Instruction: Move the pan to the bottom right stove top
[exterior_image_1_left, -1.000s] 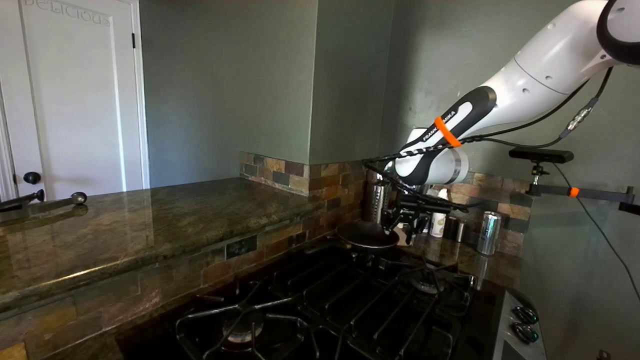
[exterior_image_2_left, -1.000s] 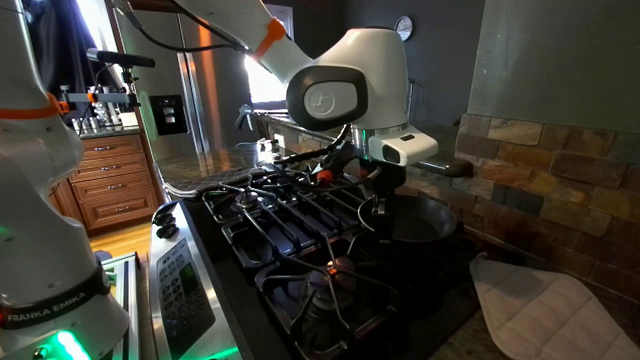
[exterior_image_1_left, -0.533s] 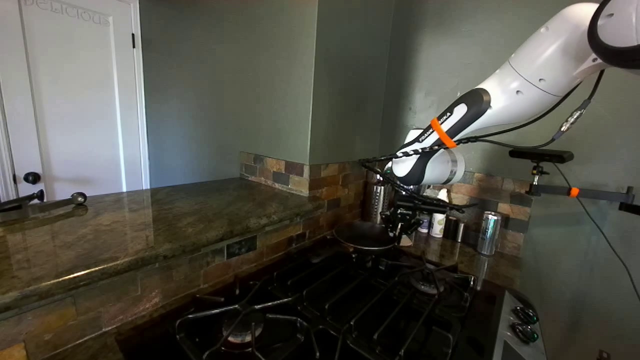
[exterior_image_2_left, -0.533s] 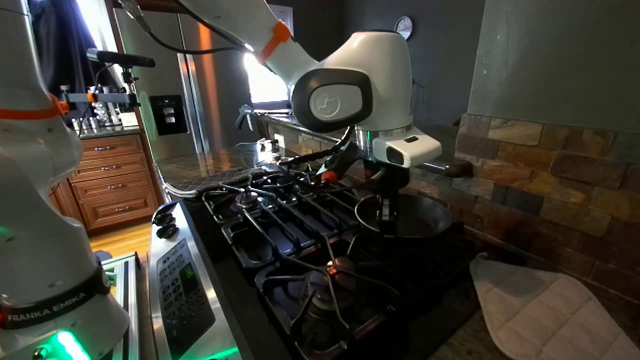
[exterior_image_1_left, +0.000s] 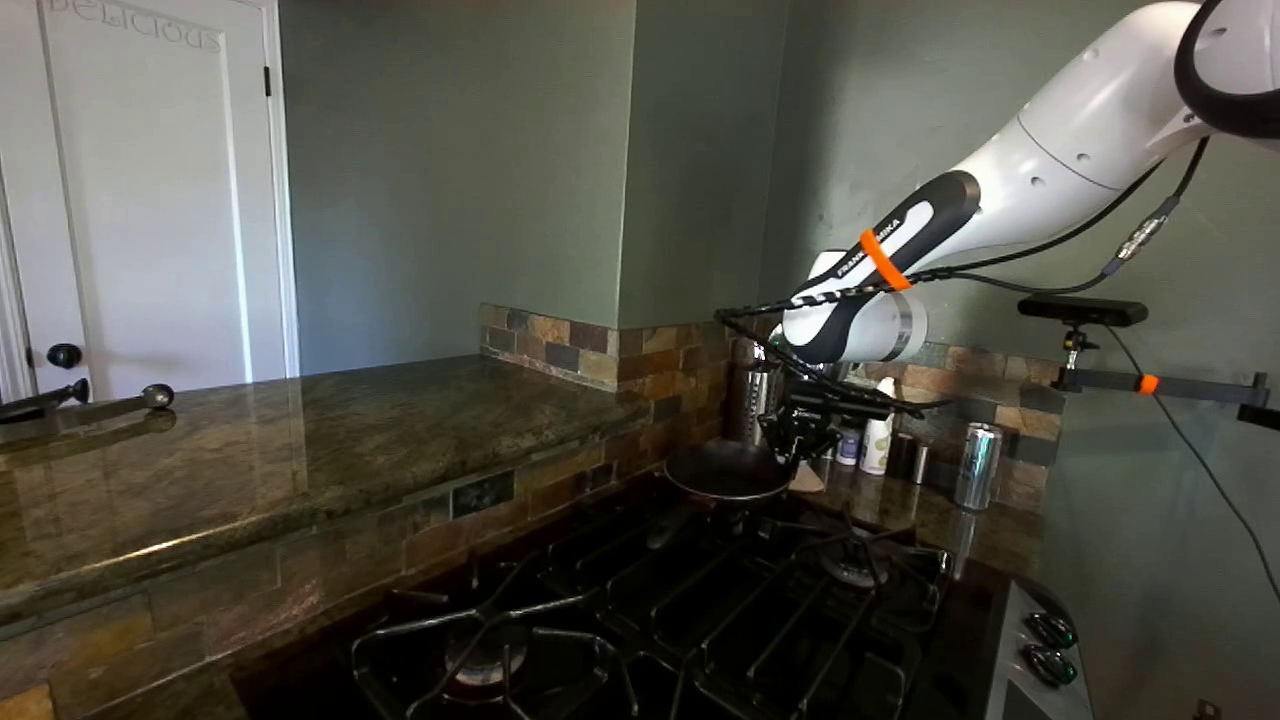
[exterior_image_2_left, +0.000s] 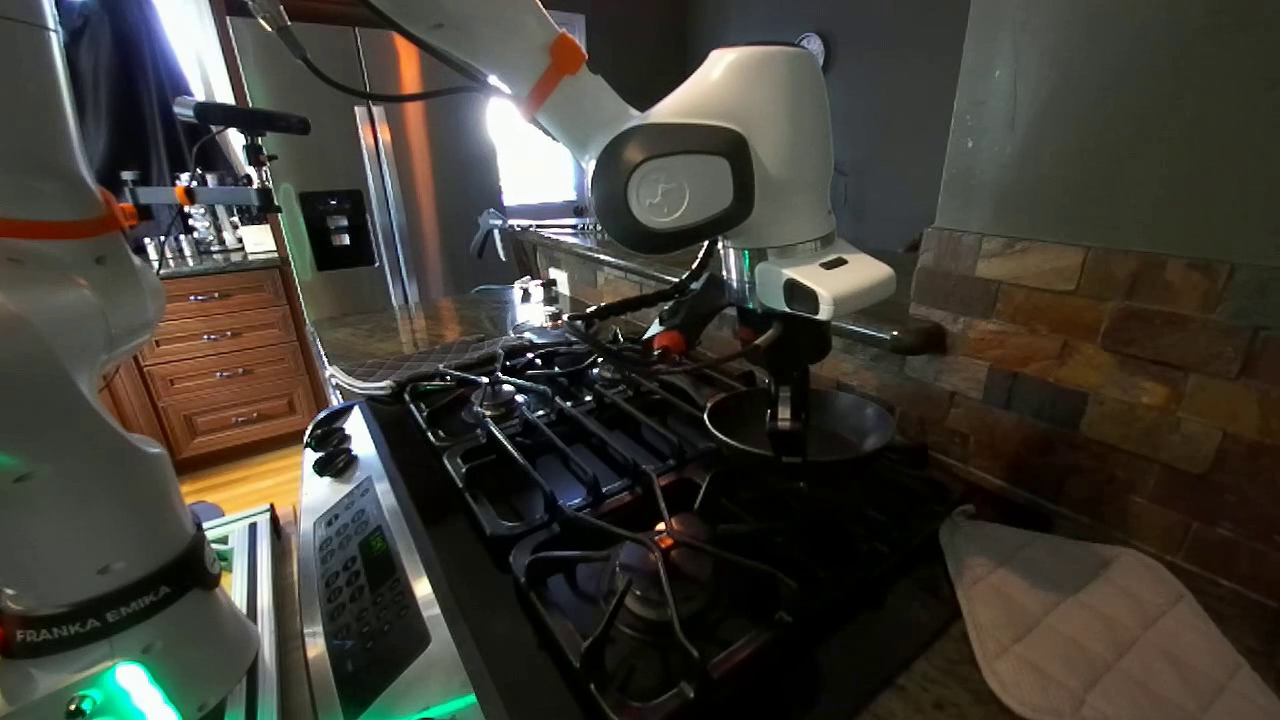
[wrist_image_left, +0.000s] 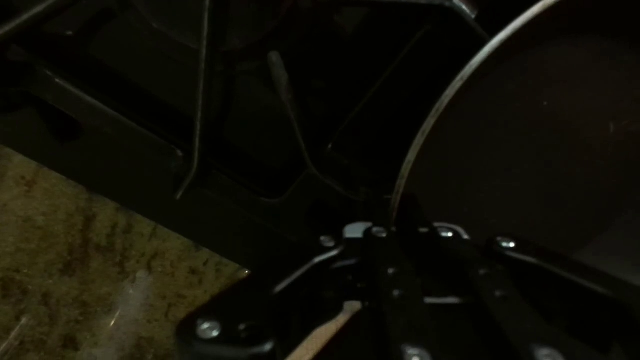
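Pincer (exterior_image_2_left: 787, 443) clamped on rim of pan (exterior_image_1_left: 722, 470), near wall-side edge of tabletop (exterior_image_2_left: 478, 580); contact with grates (wrist_image_left: 202, 85) unclear.

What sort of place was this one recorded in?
A kitchen, most likely in a home: an exterior view shows a gas stove, a big silvery fridge and a stack of wooden drawers.

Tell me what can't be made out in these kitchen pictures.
Pan: wrist view, cut off by the top and right edges, partly covered by the jaws.
Stove directly beneath the pan: both exterior views, hidden by the pan.
Clock: in an exterior view, partly hidden by the arm.
White bottle: in an exterior view, label too small to read.
Green display: in an exterior view, digits too small to read.
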